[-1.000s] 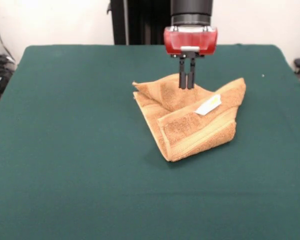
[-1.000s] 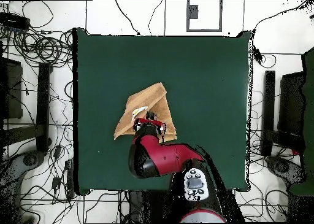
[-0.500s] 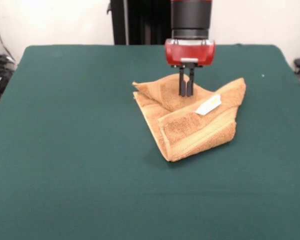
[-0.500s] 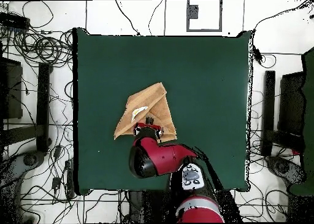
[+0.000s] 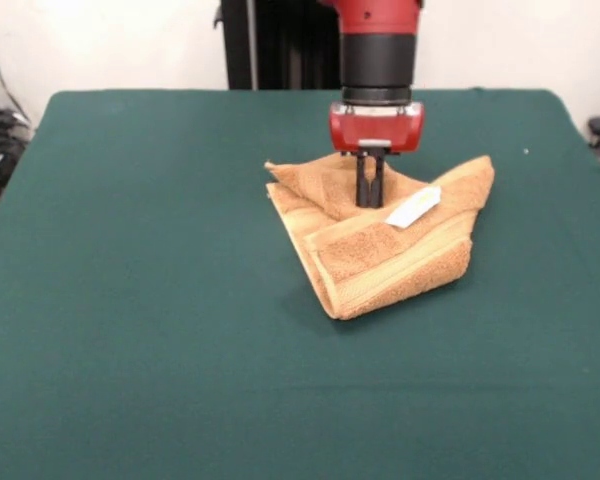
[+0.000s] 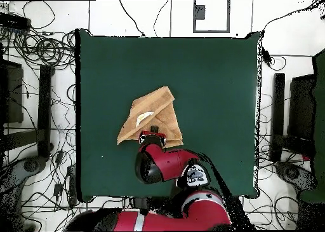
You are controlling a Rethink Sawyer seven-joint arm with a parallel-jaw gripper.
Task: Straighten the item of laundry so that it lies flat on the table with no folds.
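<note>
The towel [image 5: 385,235] sits a bit right of centre in the front view, bunched into a rough triangle on the green surface [image 5: 130,300], folded over itself with a white label [image 5: 415,208] showing on top toward its right. The end effector [image 5: 369,195] comes straight down from the top of the frame, fingers nearly together and pressed into the cloth's upper layers. Honestly can't tell if it's actually pinching any fabric.
</note>
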